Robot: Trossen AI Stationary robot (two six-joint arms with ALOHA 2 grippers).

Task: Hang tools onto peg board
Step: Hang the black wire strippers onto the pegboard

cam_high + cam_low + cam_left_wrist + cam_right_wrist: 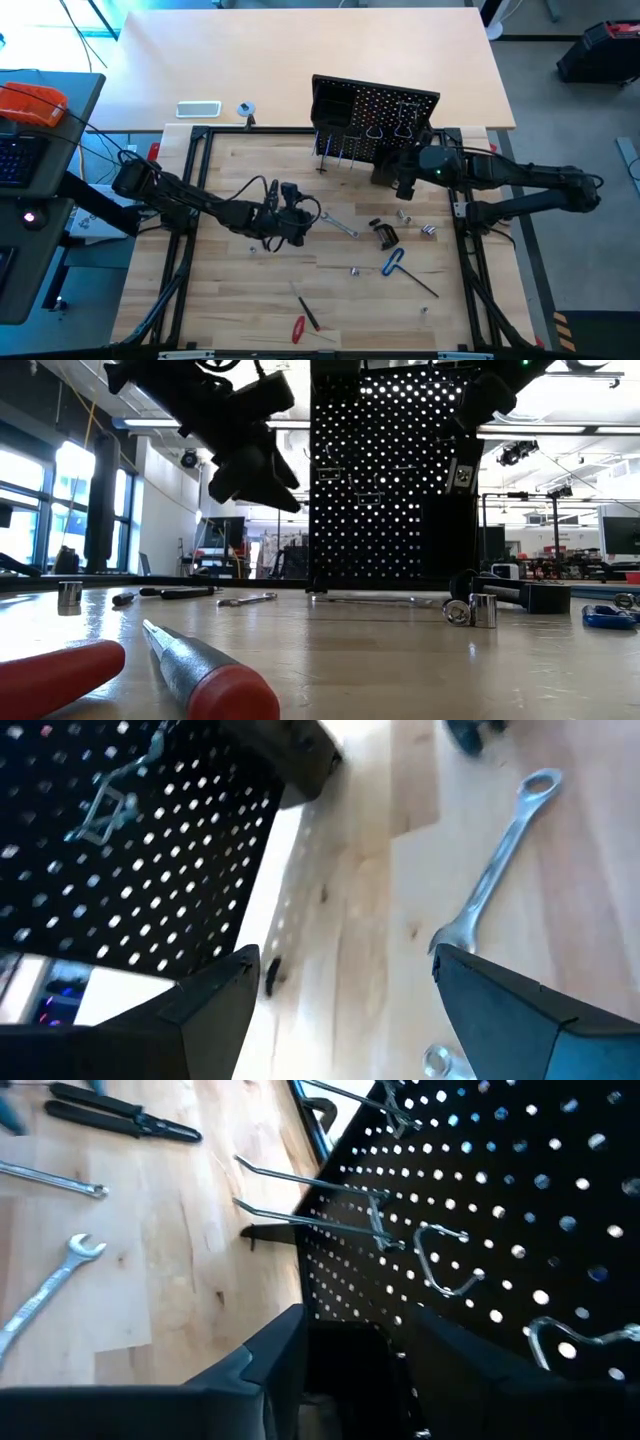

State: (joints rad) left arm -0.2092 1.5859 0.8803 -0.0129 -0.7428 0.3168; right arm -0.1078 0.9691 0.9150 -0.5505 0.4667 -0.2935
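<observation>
The right gripper (403, 190), fingers parted and empty, is held just before the peg board (375, 120), above its small black bin (350, 1365).

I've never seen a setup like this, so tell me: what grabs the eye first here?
The black peg board standing upright at the table's far edge, dotted with holes and wire hooks. The right gripper hovers close in front of it, over its small black bin. Loose tools lie across the wooden table, such as a silver wrench beside the left gripper, whose fingers are open.
</observation>
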